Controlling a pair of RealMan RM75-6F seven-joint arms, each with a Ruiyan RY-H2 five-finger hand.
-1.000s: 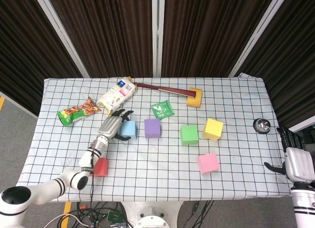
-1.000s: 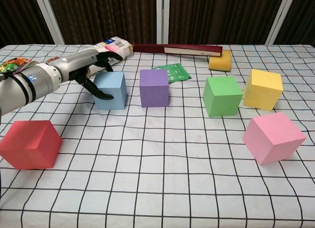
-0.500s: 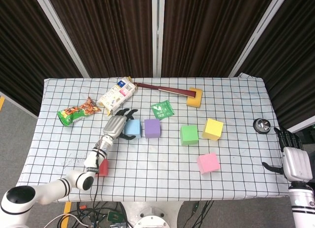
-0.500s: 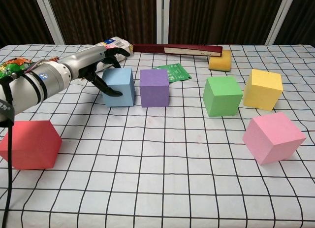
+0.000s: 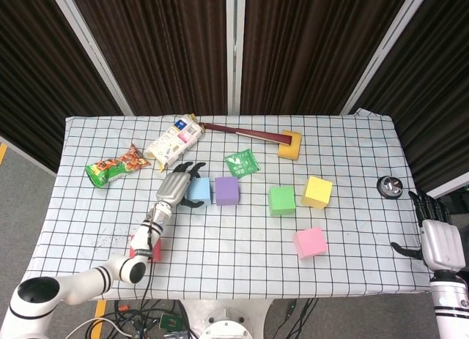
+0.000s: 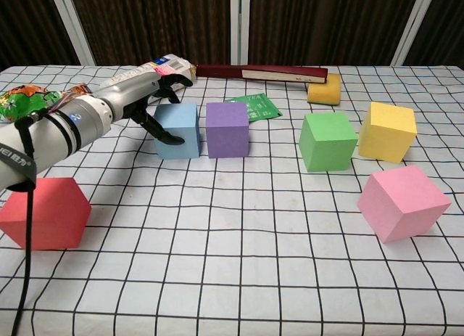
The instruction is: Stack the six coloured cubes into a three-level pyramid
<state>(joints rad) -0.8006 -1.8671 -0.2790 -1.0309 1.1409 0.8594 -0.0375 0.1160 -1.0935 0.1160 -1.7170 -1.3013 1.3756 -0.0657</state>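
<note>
My left hand (image 5: 176,184) (image 6: 148,96) grips the blue cube (image 5: 199,189) (image 6: 179,129), thumb on its near face and fingers curled over its far side. The blue cube stands on the cloth almost against the purple cube (image 5: 226,190) (image 6: 228,128). Further right are the green cube (image 5: 282,200) (image 6: 328,140) and the yellow cube (image 5: 316,191) (image 6: 388,130). In front of those two lies the pink cube (image 5: 310,241) (image 6: 402,202). The red cube (image 5: 141,247) (image 6: 43,211) sits near the front left, partly under my left forearm in the head view. My right hand (image 5: 440,240) hangs off the table's right edge, fingers apart and holding nothing.
Along the back of the table lie a dark red folded fan, a yellow sponge (image 5: 289,144), a green sachet (image 5: 242,163), a white carton (image 5: 174,141) and a snack bag (image 5: 116,165). A small black round object (image 5: 388,186) sits at the right edge.
My left hand has slid the blue cube to the right, closing the gap to the purple cube. The right hand has barely shifted.
</note>
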